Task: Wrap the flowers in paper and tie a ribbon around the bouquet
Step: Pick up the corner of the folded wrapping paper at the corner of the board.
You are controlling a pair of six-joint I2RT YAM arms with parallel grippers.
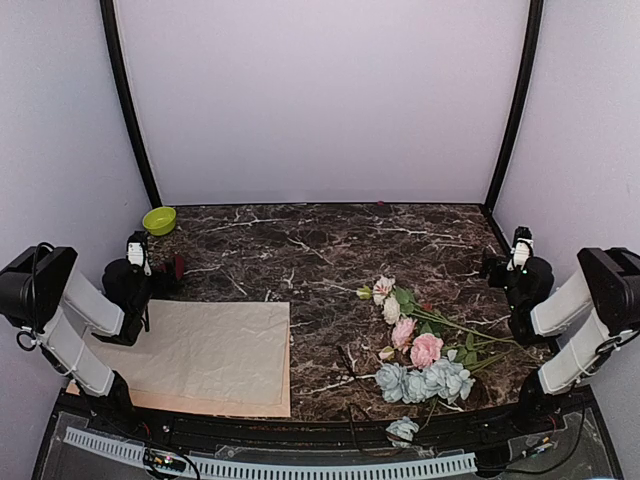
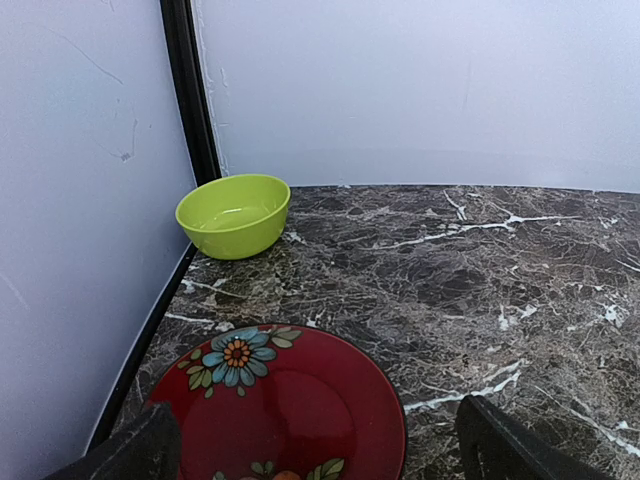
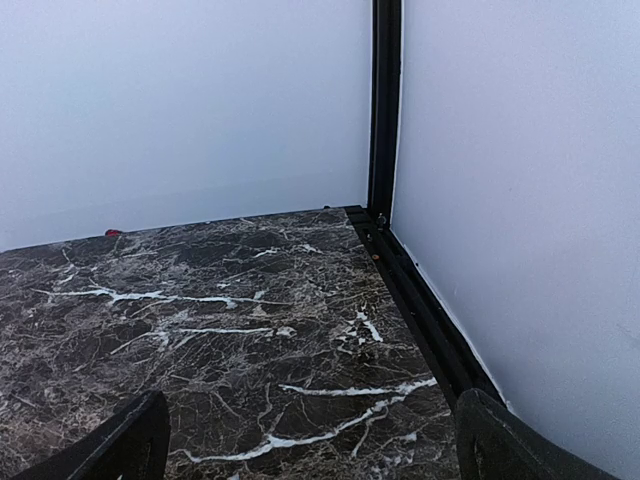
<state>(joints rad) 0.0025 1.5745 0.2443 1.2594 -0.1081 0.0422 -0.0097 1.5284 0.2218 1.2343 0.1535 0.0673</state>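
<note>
I see my left arm and right arm built alike: pale grey links between boxy black joint housings, each black wrist topped by a small white piece. Thin black cables loop off the shoulders. On the wrist cameras, the jaws show as matte black wedges

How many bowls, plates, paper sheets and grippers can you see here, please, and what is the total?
Bowls: 1, the green bowl
Plates: 1, the red plate
Paper sheets: 2, the cream sheet and the peach sheet
Grippers: 2, the left gripper and the right gripper, both open
Total: 6
</note>
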